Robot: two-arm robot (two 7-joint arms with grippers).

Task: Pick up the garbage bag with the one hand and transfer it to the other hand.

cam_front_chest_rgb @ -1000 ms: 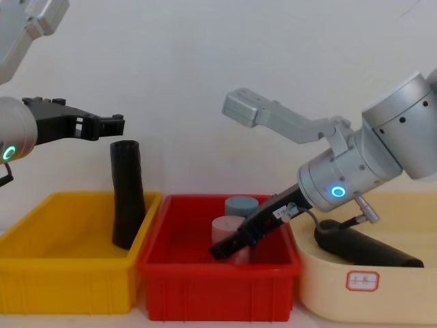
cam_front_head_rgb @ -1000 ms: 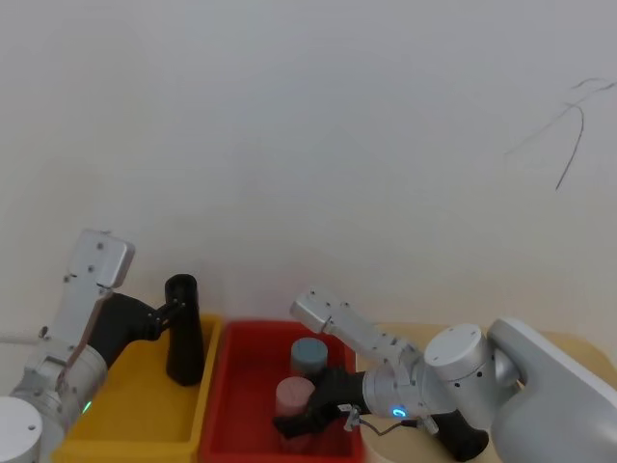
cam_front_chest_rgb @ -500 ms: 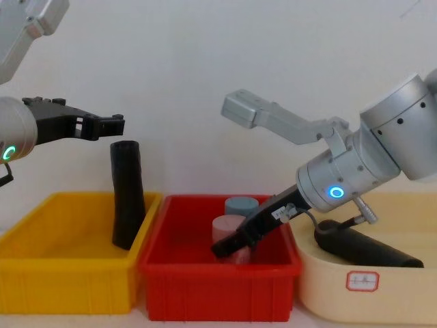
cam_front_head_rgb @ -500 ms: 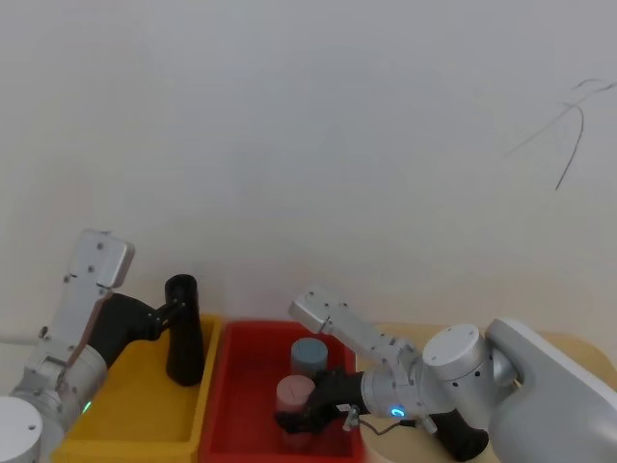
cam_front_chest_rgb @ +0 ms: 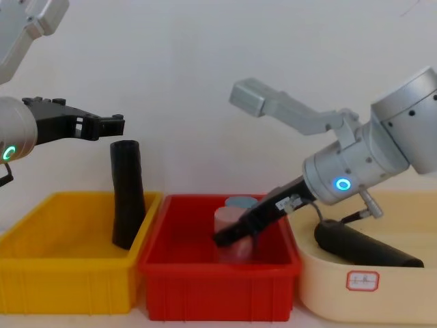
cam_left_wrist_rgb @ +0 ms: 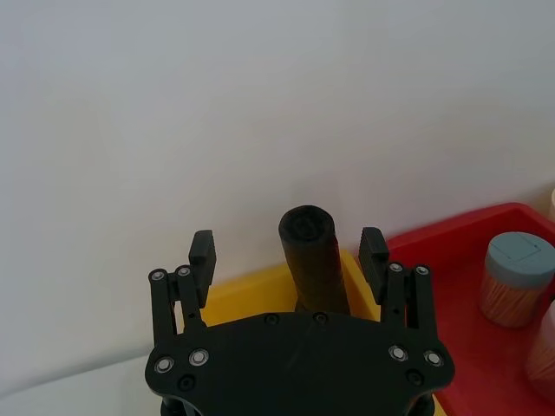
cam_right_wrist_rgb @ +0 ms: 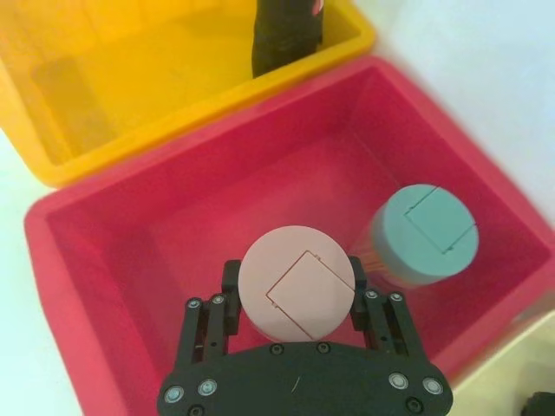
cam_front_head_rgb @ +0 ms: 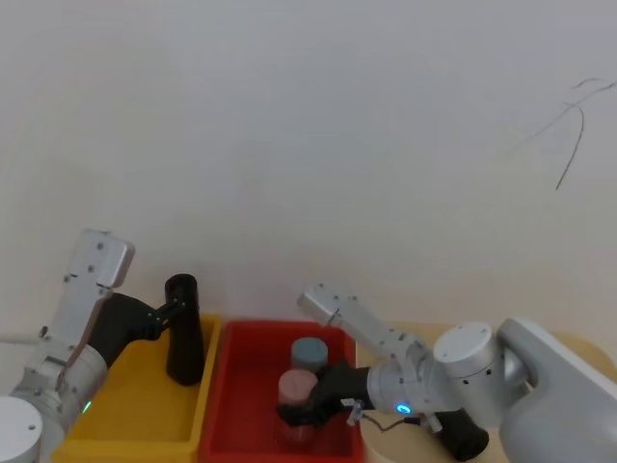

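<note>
White surface (cam_front_chest_rgb: 68, 321) carries three bins side by side: yellow bin (cam_front_chest_rgb: 61, 283), red bin (cam_front_chest_rgb: 218, 287), cream tub (cam_front_chest_rgb: 369, 290).

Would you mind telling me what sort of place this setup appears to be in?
Probably a robot test bench or lab: a plain white wall, a row of sorting bins, the yellow bin, red bin and cream bin, and two grippers, left and right.

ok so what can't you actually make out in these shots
garbage bag, lower side: chest view, cream bin wall covers it.
black tube, base: left wrist view, under the open left claw.
pink-lidded jar, sides: right wrist view, under its lid, right claw shut on it.
bin label: chest view, too small to read.
</note>
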